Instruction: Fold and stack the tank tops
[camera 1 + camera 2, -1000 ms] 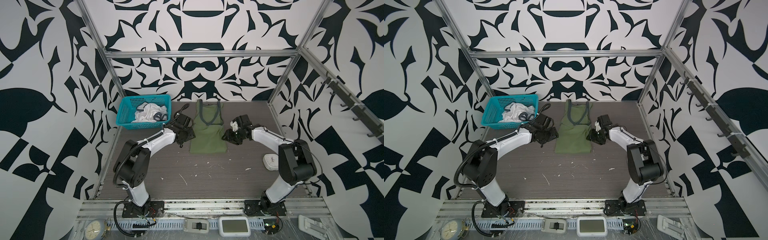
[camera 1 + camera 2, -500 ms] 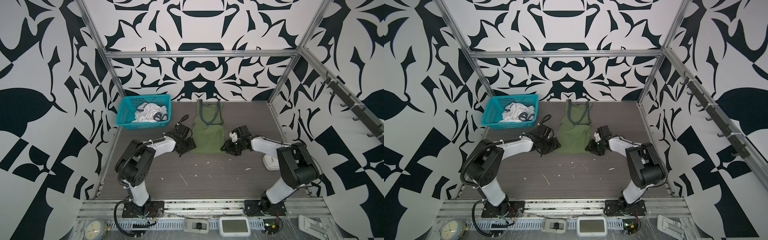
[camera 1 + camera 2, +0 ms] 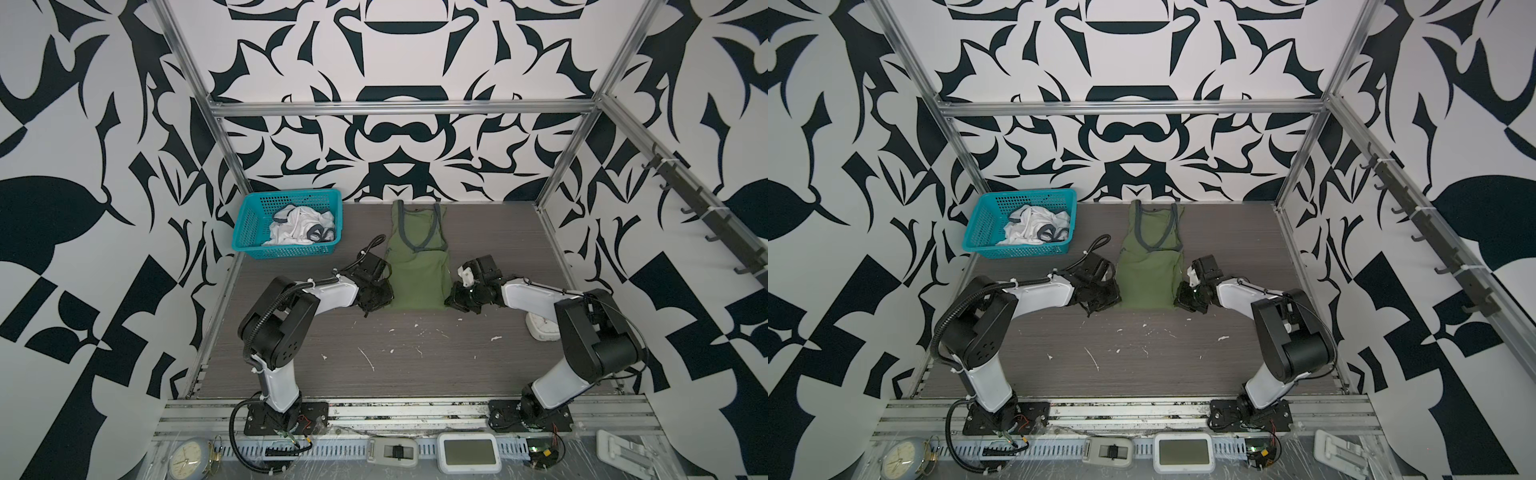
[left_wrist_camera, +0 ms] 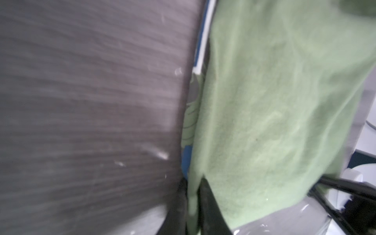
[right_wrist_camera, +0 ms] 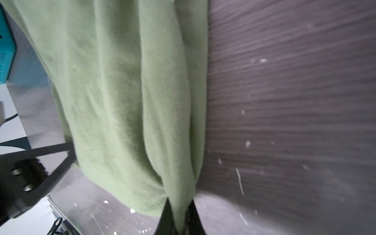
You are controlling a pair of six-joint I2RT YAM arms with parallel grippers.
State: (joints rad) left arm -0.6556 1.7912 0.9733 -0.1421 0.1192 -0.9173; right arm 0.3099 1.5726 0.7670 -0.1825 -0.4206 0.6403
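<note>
Presently both claws are pinched tight on the hem corners of the green tank top (image 3: 417,270), which lies flat on the table (image 3: 415,365): left gripper (image 3: 380,303), right gripper (image 3: 451,300). The cloth looks light and limp and will likely sag between grips, so I'd lift evenly. The white tank top (image 3: 299,226) sits bunched in the basket (image 3: 249,224).

Between the matt black, smooth fingers (image 4: 209,207) of the left gripper (image 4: 192,203), the olive green tank top (image 4: 274,122) read to me as soft, fuzzy, matt cloth. Just beside the right gripper (image 5: 179,219), the table (image 5: 295,101) looked like dull grey wood grain, finely ridged. Beyond the left gripper, the teal basket (image 3: 249,232) was moulded plastic mesh, and the white tank top (image 3: 297,224) in it was limp, crumpled cloth. The frame rail (image 3: 395,109) was pale brushed metal.
</note>
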